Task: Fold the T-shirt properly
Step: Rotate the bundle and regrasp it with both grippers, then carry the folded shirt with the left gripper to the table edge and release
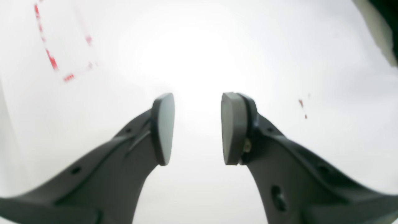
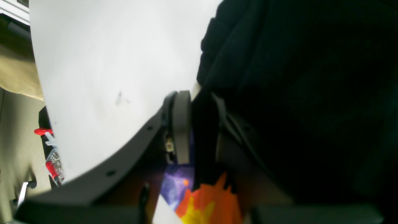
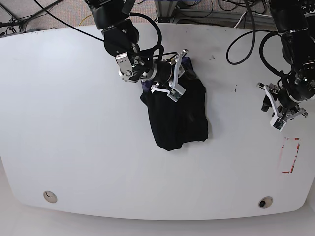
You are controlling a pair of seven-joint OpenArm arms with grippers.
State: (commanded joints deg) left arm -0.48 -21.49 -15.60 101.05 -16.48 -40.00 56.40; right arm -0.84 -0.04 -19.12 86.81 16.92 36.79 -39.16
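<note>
The T-shirt (image 3: 178, 115) is bunched in a dark heap near the middle of the white desk (image 3: 74, 123), colourful print showing at its upper edge. That upper edge is clamped by the right gripper (image 3: 175, 78). The left gripper (image 1: 197, 129) is held apart and empty over bare desk, near a red outline (image 3: 290, 155).

Both arms black, w/ black cables looping off the upper joints. Right arm (image 3: 120, 29): silver metal wrist section, white finger brackets. Left arm (image 3: 295, 44): white brackets at its end too. Up close, left gripper (image 1: 197, 129): dark grey plastic fingers (image 1: 163, 127), flat oval grey pads, small screw holes along the shanks.
</note>
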